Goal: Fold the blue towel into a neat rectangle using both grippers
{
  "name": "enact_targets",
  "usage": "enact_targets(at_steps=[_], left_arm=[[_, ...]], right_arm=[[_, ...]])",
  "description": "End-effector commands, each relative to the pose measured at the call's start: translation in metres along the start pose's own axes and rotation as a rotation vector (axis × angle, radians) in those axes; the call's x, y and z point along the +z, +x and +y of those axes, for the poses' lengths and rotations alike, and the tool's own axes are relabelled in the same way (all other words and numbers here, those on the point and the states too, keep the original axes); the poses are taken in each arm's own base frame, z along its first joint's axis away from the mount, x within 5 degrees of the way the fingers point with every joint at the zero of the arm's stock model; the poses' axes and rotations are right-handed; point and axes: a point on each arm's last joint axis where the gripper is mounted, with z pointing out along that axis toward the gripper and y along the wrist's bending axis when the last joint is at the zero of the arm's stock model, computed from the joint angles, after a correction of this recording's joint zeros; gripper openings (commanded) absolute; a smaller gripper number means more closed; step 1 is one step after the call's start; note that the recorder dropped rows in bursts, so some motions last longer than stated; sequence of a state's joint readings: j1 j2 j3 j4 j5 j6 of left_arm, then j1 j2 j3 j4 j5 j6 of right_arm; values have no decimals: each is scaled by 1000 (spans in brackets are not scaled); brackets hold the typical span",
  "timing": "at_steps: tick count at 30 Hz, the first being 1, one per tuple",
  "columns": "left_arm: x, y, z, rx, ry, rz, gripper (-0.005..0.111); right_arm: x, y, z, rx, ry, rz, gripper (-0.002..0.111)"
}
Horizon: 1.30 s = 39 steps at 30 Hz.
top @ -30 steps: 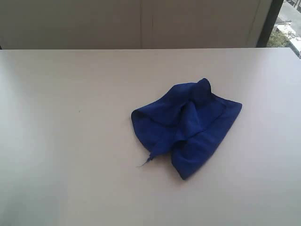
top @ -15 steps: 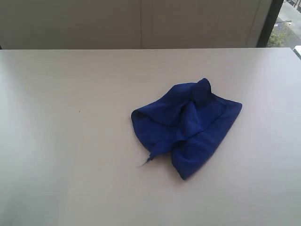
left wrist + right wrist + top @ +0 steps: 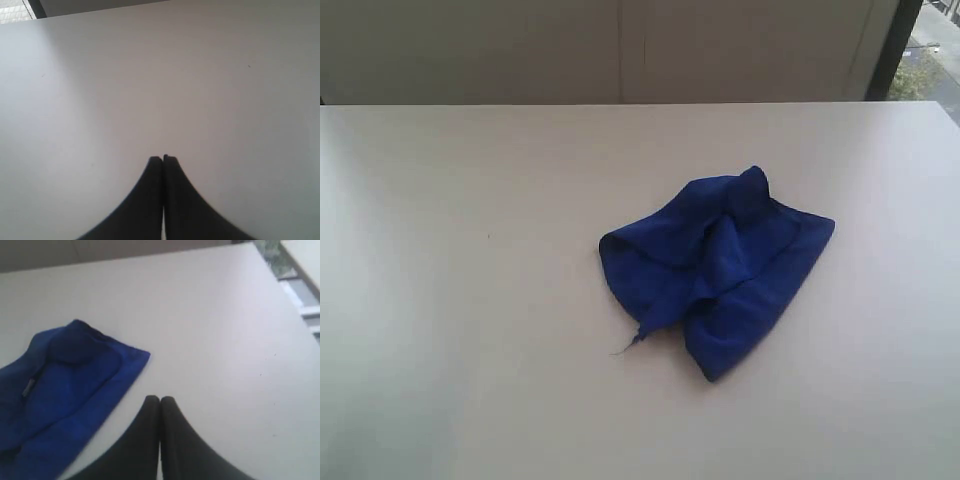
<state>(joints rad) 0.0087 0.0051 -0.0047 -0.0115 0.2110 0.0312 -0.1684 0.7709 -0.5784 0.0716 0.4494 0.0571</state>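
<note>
Unmoved: crumpled blue towel (image 3: 715, 270), left fingers (image 3: 149, 197) and right fingers (image 3: 145, 437) together.

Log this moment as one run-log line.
towel: crumpled on table, not held | left tool: shut, empty | right tool: shut, empty, near towel | folding: not started

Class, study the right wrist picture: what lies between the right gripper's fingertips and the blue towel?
Only bare table. The right wrist view shows a strip of it separating the shut right gripper from the blue towel.
</note>
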Motion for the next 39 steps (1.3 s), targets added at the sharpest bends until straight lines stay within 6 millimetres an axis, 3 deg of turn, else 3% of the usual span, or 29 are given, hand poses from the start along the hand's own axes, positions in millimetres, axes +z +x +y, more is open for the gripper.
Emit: enact_targets(at_steps=[1, 12, 22, 32, 39], left_arm=[[0, 1, 0, -12, 2, -2, 0], [0, 1, 0, -12, 2, -2, 0], [0, 1, 0, -12, 2, -2, 0], [0, 1, 0, -12, 2, -2, 0], [0, 1, 0, -12, 2, -2, 0]], right_arm=[[41, -2, 2, 19, -14, 153, 0], [130, -21, 20, 36, -206, 356, 0], [199, -14, 39, -54, -220, 401, 0], [245, 0, 37, -37, -183, 436, 0], [259, 0, 35, -3, -152, 404, 18]])
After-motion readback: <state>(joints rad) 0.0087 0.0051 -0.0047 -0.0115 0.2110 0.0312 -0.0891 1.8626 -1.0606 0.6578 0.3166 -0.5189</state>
